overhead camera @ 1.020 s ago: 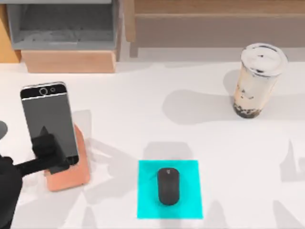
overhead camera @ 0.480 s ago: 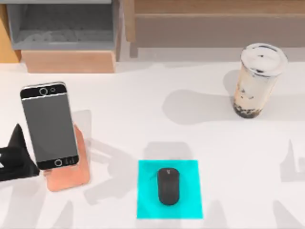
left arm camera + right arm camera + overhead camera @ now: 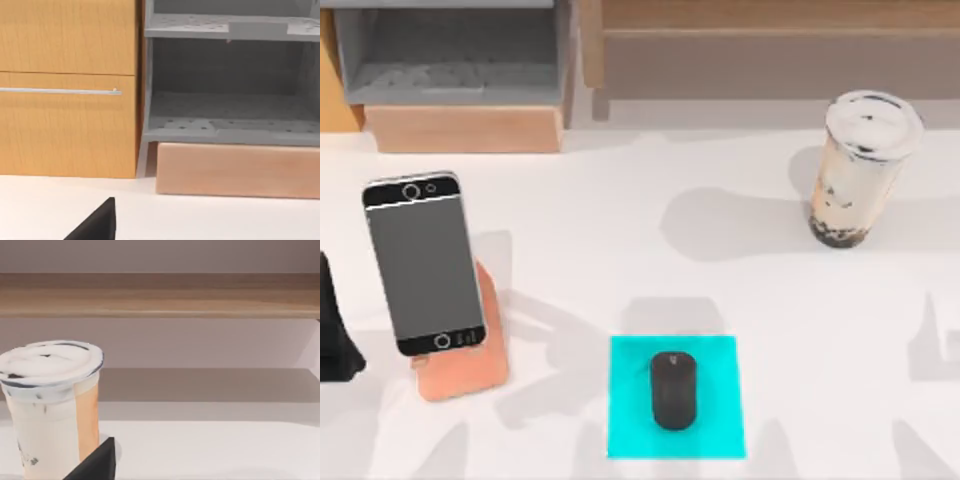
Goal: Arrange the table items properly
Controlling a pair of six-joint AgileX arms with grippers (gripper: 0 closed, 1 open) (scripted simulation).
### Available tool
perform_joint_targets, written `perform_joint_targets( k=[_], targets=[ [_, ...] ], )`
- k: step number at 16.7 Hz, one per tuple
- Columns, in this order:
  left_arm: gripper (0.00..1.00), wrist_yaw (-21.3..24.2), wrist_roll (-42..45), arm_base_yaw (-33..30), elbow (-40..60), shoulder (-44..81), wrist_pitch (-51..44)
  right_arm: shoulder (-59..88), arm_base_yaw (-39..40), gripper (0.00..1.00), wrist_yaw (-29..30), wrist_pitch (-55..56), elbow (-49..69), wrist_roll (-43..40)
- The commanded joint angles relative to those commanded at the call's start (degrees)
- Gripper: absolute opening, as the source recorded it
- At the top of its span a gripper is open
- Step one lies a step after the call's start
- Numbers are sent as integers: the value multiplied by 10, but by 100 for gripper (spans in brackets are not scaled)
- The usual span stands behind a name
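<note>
The smartphone [image 3: 424,263] is leaning on its rose-gold stand [image 3: 470,360] and the mouse [image 3: 674,390] is lying on the cyan mat [image 3: 630,430], so only the milk tea cup [image 3: 860,168] is seeming left, while the left gripper [image 3: 332,335] is sitting at the table's [image 3: 640,260] left edge, its grip state impossible to tell.

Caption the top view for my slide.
Phone propped on its stand, mouse on mat, tea cup upright at right.

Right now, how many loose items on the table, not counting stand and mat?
3: phone leaning on the stand at left, mouse on the mat front centre, cup upright at back right.
</note>
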Motion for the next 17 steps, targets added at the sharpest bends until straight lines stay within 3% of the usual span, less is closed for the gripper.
perform_joint_targets(
  k=[10,17],
  targets=[
    [100,17,13,17,-1,-1,3,17,5,100,5,13,1,0],
    [100,17,13,17,-1,-1,3,237,71,100,65,185,23,3]
  ],
)
